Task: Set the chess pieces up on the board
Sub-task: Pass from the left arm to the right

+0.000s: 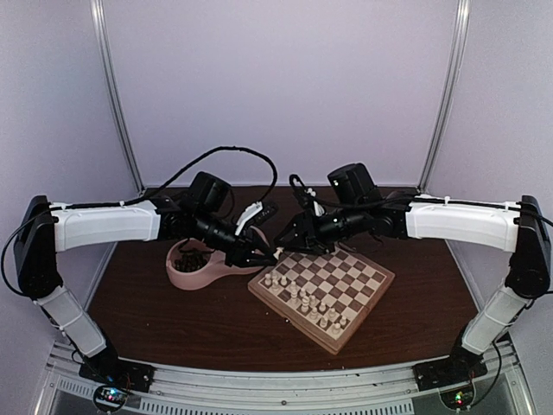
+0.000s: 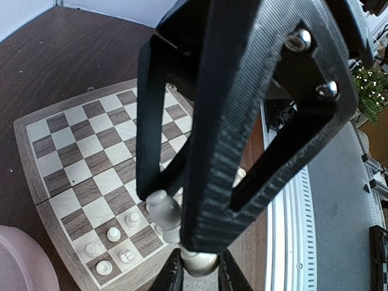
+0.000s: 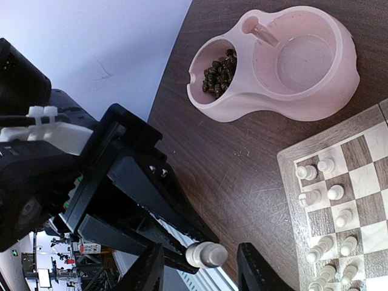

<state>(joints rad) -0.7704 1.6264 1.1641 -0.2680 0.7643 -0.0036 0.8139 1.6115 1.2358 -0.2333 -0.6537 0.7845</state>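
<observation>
The board point(image 1: 363, 281) lies right of centre, with several cream chess pieces point(image 1: 304, 303) along its near-left side. Above its far-left corner the two grippers meet. My left gripper point(image 2: 200, 274) is shut on the base of a cream chess piece point(image 2: 162, 209), which points out toward the right arm. My right gripper point(image 3: 202, 262) stands open around that piece's head point(image 3: 207, 254), a gap showing on each side. In the left wrist view the right gripper's fingers point(image 2: 224, 151) fill the middle, above the board point(image 2: 79, 145) and its cream pieces point(image 2: 113, 233).
A pink double-bowl dish point(image 1: 194, 272) sits left of the board. One bowl holds dark brown pieces point(image 3: 218, 71); the other bowl point(image 3: 303, 60) looks bare. Dark wooden tabletop point(image 3: 242, 157) lies between dish and board. Both arms crowd the space over the board's far-left corner.
</observation>
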